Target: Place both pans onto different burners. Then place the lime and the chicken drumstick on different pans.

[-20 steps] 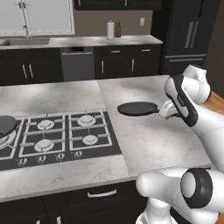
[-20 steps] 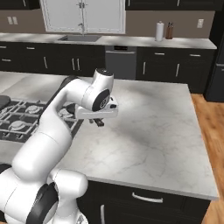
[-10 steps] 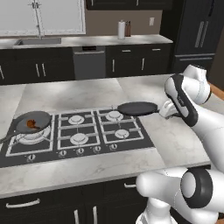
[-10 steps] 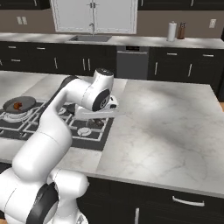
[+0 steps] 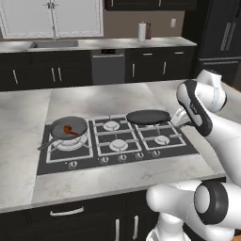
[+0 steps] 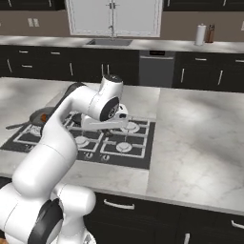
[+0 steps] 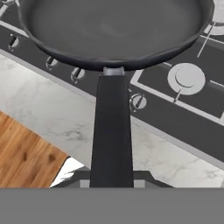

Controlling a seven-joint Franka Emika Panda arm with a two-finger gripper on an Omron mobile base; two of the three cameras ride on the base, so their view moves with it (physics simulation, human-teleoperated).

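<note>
Dark pan (image 5: 148,116): hanging level over the cooktop (image 5: 117,141), gripper (image 5: 181,117) clamping its handle (image 7: 111,131) end.

surface (image 5: 28,155): pale marbled island top, dark drawers below its front edge
back wall: brown, above a long pale counter (image 5: 169,43)
cabinets (image 5: 75,18): black doors high at the back, black ones under the counter
sink (image 6: 108,42): set in the back counter
dishwasher (image 5: 108,66): grey, between black cabinets
paper roll (image 5: 141,32): upright on the counter
floor (image 7: 26,153): warm wood planks
</note>
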